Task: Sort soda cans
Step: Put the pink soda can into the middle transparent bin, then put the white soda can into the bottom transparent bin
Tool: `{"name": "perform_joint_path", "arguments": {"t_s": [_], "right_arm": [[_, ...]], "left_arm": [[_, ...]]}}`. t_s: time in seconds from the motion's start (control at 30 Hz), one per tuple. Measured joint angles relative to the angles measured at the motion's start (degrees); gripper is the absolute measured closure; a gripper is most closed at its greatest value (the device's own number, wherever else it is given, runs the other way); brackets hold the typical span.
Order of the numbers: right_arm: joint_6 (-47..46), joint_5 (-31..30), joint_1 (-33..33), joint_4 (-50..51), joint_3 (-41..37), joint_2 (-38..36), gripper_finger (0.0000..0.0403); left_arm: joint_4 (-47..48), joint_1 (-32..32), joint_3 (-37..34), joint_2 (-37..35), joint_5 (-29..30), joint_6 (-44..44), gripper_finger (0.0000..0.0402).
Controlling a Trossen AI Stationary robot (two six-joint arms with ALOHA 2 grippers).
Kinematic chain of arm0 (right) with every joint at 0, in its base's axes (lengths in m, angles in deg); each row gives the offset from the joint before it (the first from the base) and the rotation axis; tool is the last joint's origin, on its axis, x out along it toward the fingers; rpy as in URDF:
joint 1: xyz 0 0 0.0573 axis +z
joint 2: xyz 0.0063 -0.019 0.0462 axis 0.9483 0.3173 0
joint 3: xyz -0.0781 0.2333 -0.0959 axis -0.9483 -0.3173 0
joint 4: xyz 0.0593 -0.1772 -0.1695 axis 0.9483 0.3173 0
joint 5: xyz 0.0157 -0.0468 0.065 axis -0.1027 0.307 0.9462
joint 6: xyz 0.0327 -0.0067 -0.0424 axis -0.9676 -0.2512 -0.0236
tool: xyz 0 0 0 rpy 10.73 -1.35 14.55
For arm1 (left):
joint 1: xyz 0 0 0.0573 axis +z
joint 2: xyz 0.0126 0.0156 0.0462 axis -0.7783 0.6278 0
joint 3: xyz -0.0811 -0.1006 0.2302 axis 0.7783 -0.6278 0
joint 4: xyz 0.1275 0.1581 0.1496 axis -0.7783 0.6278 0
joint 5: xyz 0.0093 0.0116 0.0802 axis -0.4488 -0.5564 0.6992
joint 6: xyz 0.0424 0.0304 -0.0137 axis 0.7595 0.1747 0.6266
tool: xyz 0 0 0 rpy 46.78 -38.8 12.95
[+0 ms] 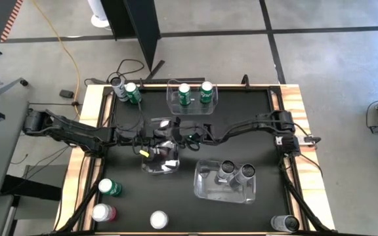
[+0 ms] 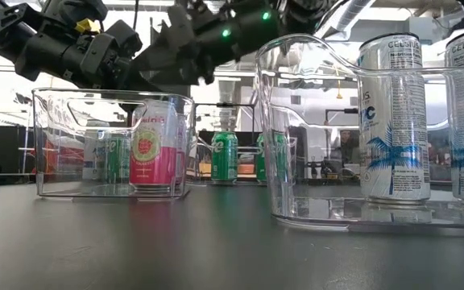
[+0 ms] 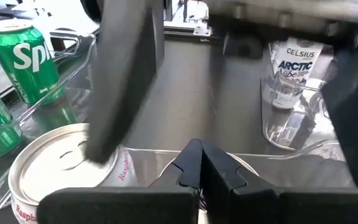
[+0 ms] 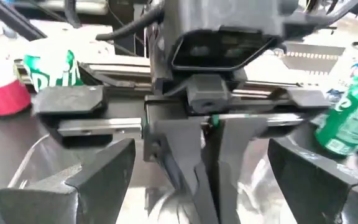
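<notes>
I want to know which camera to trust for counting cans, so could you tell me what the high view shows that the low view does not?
Only the high view shows the cans near the table's front edge: a green can, a red-pink can, a silver-topped can and a silver can, plus two cans outside the far bin.

Only the low view shows the labels, such as the pink label on the can in the middle bin.

Both show the far bin with two green cans and the right bin with two silver cans.
</notes>
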Motion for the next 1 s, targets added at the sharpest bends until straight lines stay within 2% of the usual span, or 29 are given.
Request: {"name": "perform_joint_path", "arguments": {"t_s": [0.37, 0.7, 0.93, 1.0], "right_arm": [[6.59, -6.4, 3.52, 15.33, 0.0, -11.57, 0.0024], [9.49, -13.43, 7.94, 23.45, 0.0, -18.22, 0.0024], [9.8, -16.02, 10.41, 28.43, -0.02, -21.15, 0.0024], [9.87, -16.5, 10.79, 30.24, -0.02, -21.79, 0.0024]], "left_arm": [[-3.36, -0.74, -0.11, -0.11, 0.02, 1.97, 0.039], [-6.41, -1.07, -0.04, -0.5, 0.31, 2.41, 0.0308], [-6.17, -1.16, 0.02, -7.43, 2.72, 2.62, 0.0253], [-5.94, -1.18, 0.02, -10.18, 6.35, 2.56, 0.0243]]}}
